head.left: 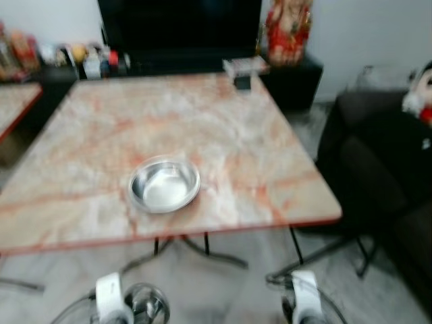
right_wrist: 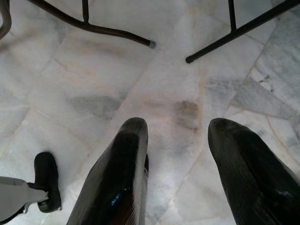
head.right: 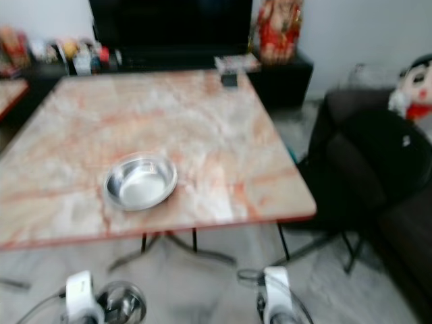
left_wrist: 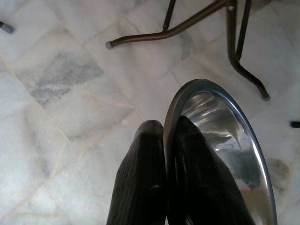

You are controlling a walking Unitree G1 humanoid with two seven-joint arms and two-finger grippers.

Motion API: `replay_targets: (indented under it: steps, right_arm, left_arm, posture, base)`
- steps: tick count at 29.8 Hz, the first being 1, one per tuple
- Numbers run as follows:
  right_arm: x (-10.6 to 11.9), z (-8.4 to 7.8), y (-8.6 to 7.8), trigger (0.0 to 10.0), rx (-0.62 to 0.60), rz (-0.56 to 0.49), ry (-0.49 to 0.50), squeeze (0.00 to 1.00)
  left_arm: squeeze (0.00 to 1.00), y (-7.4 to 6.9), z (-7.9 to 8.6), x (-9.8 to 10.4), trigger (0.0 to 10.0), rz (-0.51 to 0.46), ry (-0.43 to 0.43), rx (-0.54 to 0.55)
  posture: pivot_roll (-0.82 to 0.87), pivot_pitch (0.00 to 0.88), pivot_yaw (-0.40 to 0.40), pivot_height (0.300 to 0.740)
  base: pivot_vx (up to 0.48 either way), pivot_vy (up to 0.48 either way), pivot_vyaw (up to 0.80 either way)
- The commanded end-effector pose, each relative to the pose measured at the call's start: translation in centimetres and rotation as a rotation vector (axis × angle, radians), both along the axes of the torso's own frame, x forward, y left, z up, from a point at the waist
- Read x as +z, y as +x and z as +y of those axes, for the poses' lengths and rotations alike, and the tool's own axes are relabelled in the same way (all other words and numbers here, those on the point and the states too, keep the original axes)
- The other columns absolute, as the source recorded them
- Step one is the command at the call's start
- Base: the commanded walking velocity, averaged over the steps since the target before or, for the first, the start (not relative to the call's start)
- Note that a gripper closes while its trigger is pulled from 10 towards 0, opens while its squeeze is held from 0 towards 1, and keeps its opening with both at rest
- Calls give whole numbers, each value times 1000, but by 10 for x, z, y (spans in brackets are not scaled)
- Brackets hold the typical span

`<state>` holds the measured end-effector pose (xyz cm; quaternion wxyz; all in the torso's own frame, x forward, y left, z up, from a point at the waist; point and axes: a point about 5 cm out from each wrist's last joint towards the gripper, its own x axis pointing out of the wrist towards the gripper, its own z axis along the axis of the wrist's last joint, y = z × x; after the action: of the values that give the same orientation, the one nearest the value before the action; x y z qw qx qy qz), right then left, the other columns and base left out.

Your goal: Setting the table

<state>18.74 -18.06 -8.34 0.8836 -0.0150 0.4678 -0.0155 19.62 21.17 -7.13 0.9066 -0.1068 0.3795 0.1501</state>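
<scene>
Worktop (head.left: 223,121): large marble-patterned square with a reddish rim, filling the middle of the head views; near edge just ahead of the robot, thin dark metal legs (left_wrist: 197,21) splaying on the pale marble floor (right_wrist: 154,93) beneath. Dark sofa (head.left: 391,175) to the right, near the worktop's right near corner; dark cabinet (head.left: 290,74) along the far wall behind it. One steel bowl (head.left: 164,184) already sits on the worktop, left of centre and close to the near edge. Second steel bowl (left_wrist: 225,150) is low at the near left, below worktop height: left claw (left_wrist: 171,173) is clenched on its rim, one finger inside and one outside, bowl hanging edge-on over the floor. Right claw (right_wrist: 176,159) is released, fingers spread, nothing between them, pointed down at the floor near the right. Judgement: step in hand is carrying the second bowl up to a place setting. To do it well, lift the bowl clear above the near rim before reaching forward, since the rim pinch is thin and a knock on the edge could twist the bowl out; level it before release. Open room: the wide bare stretch right of and beyond the placed bowl is free; a small dark object (head.left: 243,82) sits only at the far edge. Keep to the near side, since the sofa crowds the right corner.
</scene>
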Motion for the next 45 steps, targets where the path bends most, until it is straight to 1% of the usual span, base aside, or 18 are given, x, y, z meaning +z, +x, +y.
replay_targets:
  steps: [1,14,17,20,24,25,26,28,30,33,37,38,39,41,42,43,44,45]
  right_arm:
    - [1,-6,0,10000,-9,-2,-14,0]
    - [2,-6,3,10000,9,-6,-16,0]
    - [3,-6,4,10000,15,-6,-18,0]
    - [3,-6,5,10000,26,-4,-21,0]
    - [4,-7,7,10000,42,-6,-24,0]
    - [4,-7,7,10000,51,-6,-26,0]
    - [4,-7,7,10000,51,-6,-26,0]
    - [5,-6,8,10000,71,-4,-31,0]
    - [5,-6,9,10000,82,-2,-33,0]
    - [6,-3,11,10000,103,-4,-32,0]
    - [6,-3,11,10000,104,-3,-31,0]
    - [7,1,14,10000,111,-11,-28,0]
    - [8,3,16,10000,115,-16,-26,0]
    - [7,3,16,10000,113,-15,-25,0]
    - [7,3,14,10000,111,-13,-25,0]
    - [7,3,14,10000,111,-13,-25,0]
    - [6,2,13,10000,101,-11,-23,0]
    - [6,2,13,10000,97,-11,-23,0]
  left_arm:
    - [0,1,-6,0,10000,-1,-6,-9]
    - [0,1,-9,0,10000,-20,-19,17]
    - [0,2,-6,2,10000,-48,-14,66]
    - [0,-4,5,2,10000,-69,29,168]
    - [0,-22,30,4,10000,-81,133,372]
    - [0,-30,46,9,10000,-104,216,475]
    - [0,-30,46,9,10000,-104,216,475]
    - [0,-35,67,22,10000,-155,358,584]
    - [0,-36,79,31,10000,-186,442,637]
    - [0,-28,98,56,10000,-289,596,726]
    - [0,-28,98,58,10000,-294,609,733]
    - [0,1,113,108,10000,-504,789,736]
    - [0,18,117,146,10000,-655,904,742]
    - [0,29,117,168,10000,-735,951,737]
    - [0,38,115,191,10000,-815,1028,704]
    - [0,38,115,191,10000,-815,1028,704]
    - [0,51,108,220,10000,-917,1106,655]
    - [0,54,106,230,10000,-949,1128,644]
  posture:
    - [-68,0,11,740]
    - [-50,0,-8,740]
    - [-38,0,-18,740]
    - [-24,0,-29,740]
    - [-1,0,-48,740]
    - [11,0,-55,740]
    - [11,0,-55,740]
    - [37,0,-71,740]
    - [51,0,-79,740]
    - [59,0,-83,740]
    - [59,0,-83,740]
    - [55,0,-78,740]
    - [55,0,-78,740]
    - [48,0,-72,740]
    - [46,0,-70,740]
    - [46,0,-70,740]
    - [39,0,-62,740]
    - [35,0,-59,740]
  base:
    - [0,0,0]
    - [0,0,0]
    - [0,0,0]
    - [0,0,0]
    - [0,0,0]
    - [0,0,0]
    - [0,0,0]
    - [0,0,0]
    - [0,0,0]
    - [0,0,0]
    - [0,0,0]
    - [0,0,0]
    - [0,0,0]
    - [0,0,0]
    - [0,0,0]
    - [0,0,0]
    - [0,0,0]
    - [0,0,0]
